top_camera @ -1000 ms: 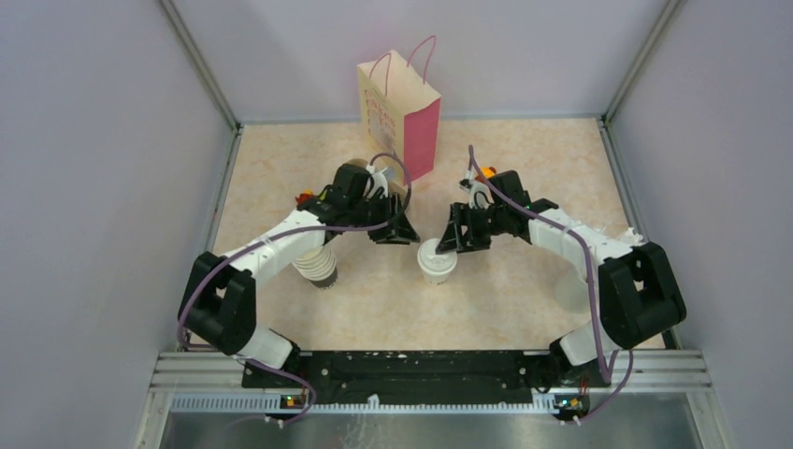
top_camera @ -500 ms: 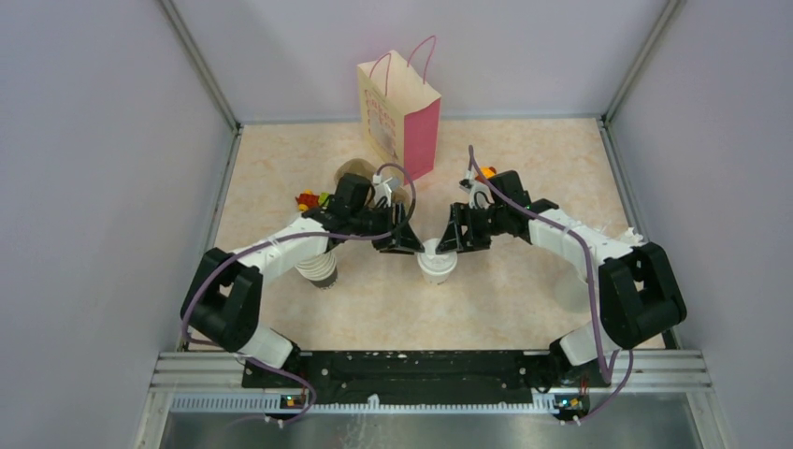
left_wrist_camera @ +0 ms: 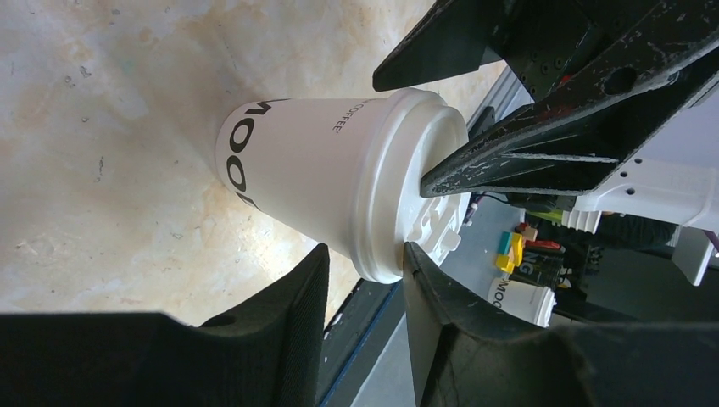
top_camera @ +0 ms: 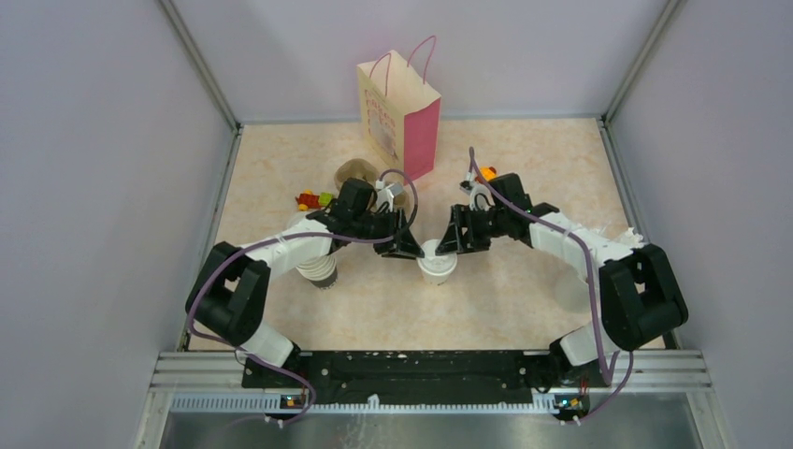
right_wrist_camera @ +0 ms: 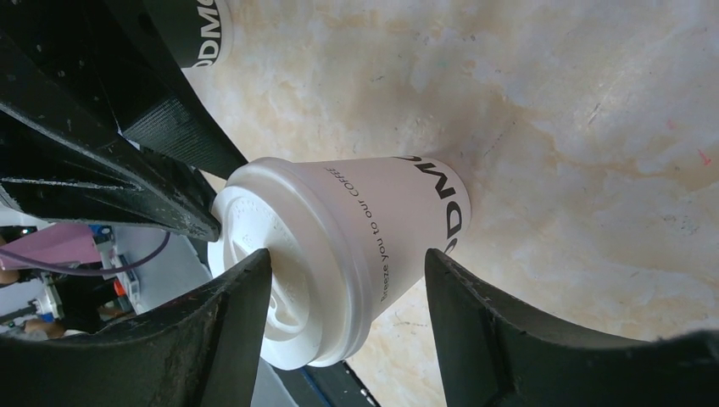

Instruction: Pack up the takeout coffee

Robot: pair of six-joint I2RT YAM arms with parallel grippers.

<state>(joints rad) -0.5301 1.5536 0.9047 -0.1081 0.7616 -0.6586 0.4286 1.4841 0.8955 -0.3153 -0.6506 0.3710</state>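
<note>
The takeout coffee (top_camera: 437, 267) stood upright on its base near the middle of the table (top_camera: 533, 168). Its long axis was vertical and its lid (left_wrist_camera: 411, 140) pointed straight up. Behind it, near the far edge, a cream and pink paper bag (top_camera: 402, 112) stood with its handles up.

The right gripper (right_wrist_camera: 347, 253) reached the cup from the right with its jaws wide apart. One finger (right_wrist_camera: 229, 339) lay on the lid's top and the other (right_wrist_camera: 483, 339) sat beside the printed wall, with bare table showing between that finger and the wall. The left gripper (left_wrist_camera: 365, 247) straddled the lid's rim from the left with a narrower gap; whether it pinched the rim could not be told.

A stack of cups (top_camera: 319, 268) stood to the left of the coffee. Small coloured pieces (top_camera: 313, 199) lay beyond the stack.
</note>
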